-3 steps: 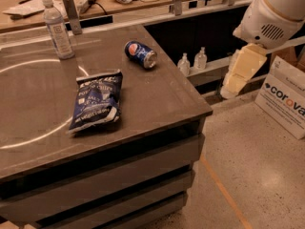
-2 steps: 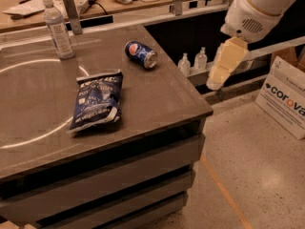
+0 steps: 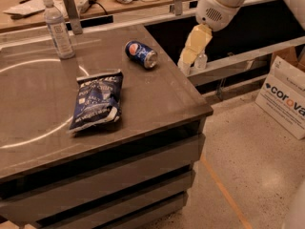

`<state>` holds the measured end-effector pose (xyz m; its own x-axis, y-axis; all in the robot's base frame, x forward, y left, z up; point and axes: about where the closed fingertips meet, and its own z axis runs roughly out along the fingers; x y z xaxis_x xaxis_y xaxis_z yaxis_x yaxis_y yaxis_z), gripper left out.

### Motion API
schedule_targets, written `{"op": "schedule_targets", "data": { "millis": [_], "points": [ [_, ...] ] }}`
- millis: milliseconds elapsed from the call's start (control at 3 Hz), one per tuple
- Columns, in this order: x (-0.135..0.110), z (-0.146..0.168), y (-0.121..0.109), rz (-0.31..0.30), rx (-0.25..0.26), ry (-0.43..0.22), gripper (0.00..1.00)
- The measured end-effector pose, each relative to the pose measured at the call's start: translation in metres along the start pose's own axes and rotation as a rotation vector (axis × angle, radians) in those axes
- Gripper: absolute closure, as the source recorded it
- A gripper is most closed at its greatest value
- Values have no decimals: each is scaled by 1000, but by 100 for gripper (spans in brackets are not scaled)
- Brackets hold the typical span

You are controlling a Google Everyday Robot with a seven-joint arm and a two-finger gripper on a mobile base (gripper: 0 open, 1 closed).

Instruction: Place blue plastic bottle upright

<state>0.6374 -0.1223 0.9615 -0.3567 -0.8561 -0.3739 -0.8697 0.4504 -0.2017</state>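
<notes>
A small dark-blue soda can (image 3: 141, 54) with a round red-white-blue logo and silver ends lies on its side on the brown table (image 3: 157, 99), toward the far right part of the top. My gripper (image 3: 192, 47) hangs from the white arm just beyond the table's right edge, to the right of the can and a little above table height. It holds nothing that I can see.
A flat dark-blue chip bag (image 3: 96, 100) lies mid-table. A clear water bottle (image 3: 57, 28) with a white cap stands at the back left. Small white bottles (image 3: 202, 61) sit on a shelf beyond the right edge. A white cardboard box (image 3: 285, 98) stands on the floor, right.
My arm and gripper have swung left, from off the table's right side toward the can. The objects on the table have not moved relative to each other.
</notes>
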Motion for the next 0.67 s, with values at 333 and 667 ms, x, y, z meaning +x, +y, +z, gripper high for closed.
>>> {"op": "schedule_targets", "data": {
  "millis": [333, 667],
  "points": [
    [-30, 19, -19, 59, 0, -31, 0],
    [-52, 40, -39, 128, -11, -60, 0]
  ]
}}
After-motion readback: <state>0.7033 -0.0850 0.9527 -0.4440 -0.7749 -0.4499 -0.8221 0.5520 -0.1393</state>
